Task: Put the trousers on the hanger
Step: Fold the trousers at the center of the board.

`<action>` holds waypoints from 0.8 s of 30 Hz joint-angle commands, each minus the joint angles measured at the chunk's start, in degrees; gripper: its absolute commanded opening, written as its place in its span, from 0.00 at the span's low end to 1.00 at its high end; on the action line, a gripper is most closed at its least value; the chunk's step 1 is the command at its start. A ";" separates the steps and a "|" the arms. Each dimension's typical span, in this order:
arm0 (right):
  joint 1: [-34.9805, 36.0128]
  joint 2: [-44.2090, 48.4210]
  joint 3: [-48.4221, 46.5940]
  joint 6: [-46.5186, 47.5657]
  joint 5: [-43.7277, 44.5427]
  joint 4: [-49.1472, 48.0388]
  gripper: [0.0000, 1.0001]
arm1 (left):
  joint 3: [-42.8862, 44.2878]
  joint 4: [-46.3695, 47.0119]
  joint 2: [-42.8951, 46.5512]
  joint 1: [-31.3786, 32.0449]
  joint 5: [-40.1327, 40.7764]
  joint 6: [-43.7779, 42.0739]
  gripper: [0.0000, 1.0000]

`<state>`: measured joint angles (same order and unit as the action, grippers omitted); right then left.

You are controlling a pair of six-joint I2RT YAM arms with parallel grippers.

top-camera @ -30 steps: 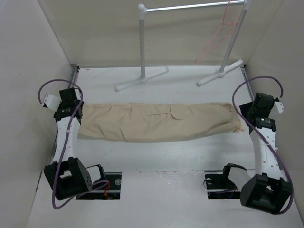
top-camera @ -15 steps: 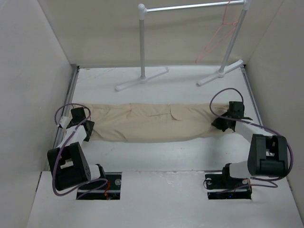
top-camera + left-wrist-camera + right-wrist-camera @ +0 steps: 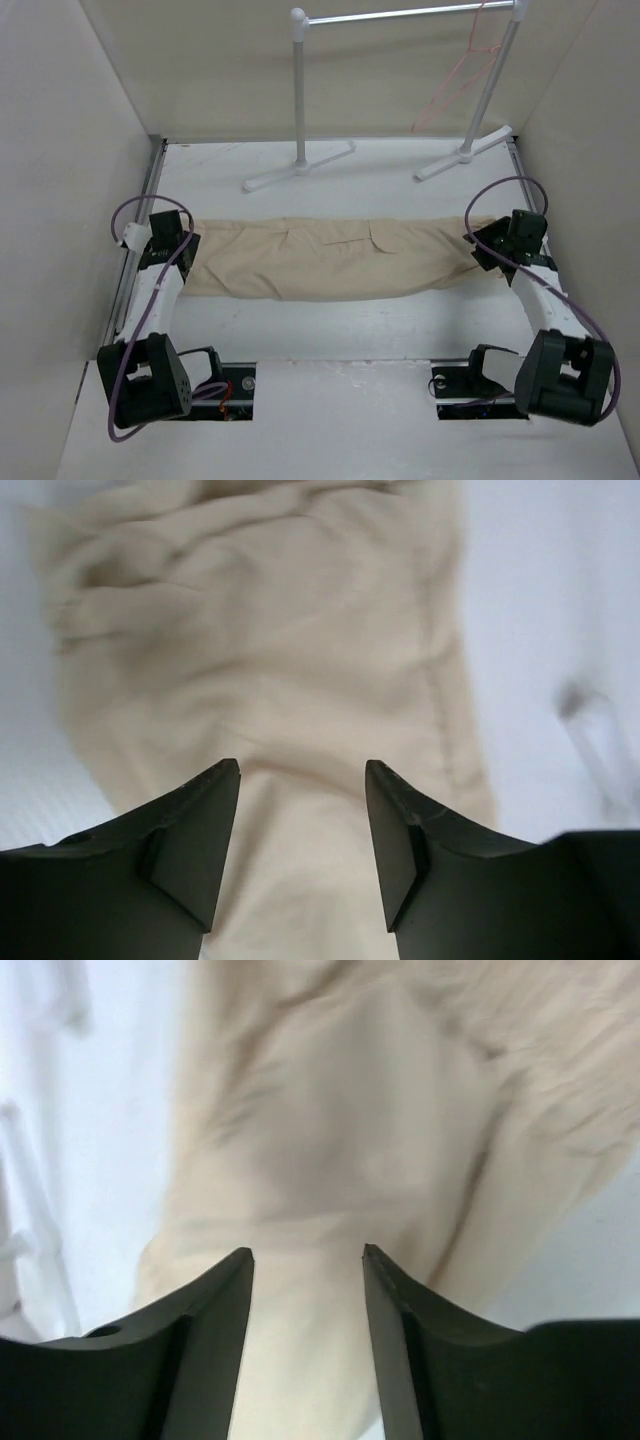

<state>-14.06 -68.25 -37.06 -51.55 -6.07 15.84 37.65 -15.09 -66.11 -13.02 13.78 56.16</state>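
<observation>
The beige trousers [image 3: 320,260] lie stretched left to right across the table. My left gripper [image 3: 183,248] is at their left end and my right gripper [image 3: 487,250] at their right end. In the left wrist view the left gripper [image 3: 302,765] has its jaws apart, and smooth trousers cloth [image 3: 270,660] fills the gap. In the right wrist view the right gripper [image 3: 308,1252] also stands with jaws apart over the cloth [image 3: 350,1140], with no pinch showing. The pink wire hanger [image 3: 452,90] hangs from the rail at the back right.
A white rail stand [image 3: 400,14] with two splayed feet [image 3: 300,165] stands behind the trousers. White walls close in on the left, right and back. Both arm bases sit at the near edge.
Both arms shifted. The right gripper was further in on the right leg end half a second ago and is now back at the end. The trousers' right end sits slightly further left.
</observation>
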 commanded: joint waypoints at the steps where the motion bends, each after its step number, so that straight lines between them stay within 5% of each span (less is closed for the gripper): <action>1: 1.28 6.88 -2.23 2.16 -1.23 3.76 0.56 | 5.94 -2.13 2.91 5.22 2.04 0.44 0.50; 8: -8.82 18.76 3.22 -0.74 3.60 9.74 0.76 | 7.00 -0.21 -0.16 29.37 2.83 1.40 0.36; 14: -15.06 12.46 4.01 0.39 6.60 7.47 0.91 | 6.56 3.49 -2.97 45.29 3.01 1.32 0.36; 19: -16.30 -0.02 1.47 1.54 4.14 1.67 0.92 | 4.11 4.46 -2.19 47.51 1.69 1.14 0.38; 24: -15.08 -9.69 0.94 -1.35 1.94 -5.36 0.84 | 1.20 4.55 0.62 45.93 -0.24 0.97 0.38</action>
<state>-29.95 -74.37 -34.85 -51.31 -2.68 16.80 40.34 -11.51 -68.77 33.76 14.20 56.93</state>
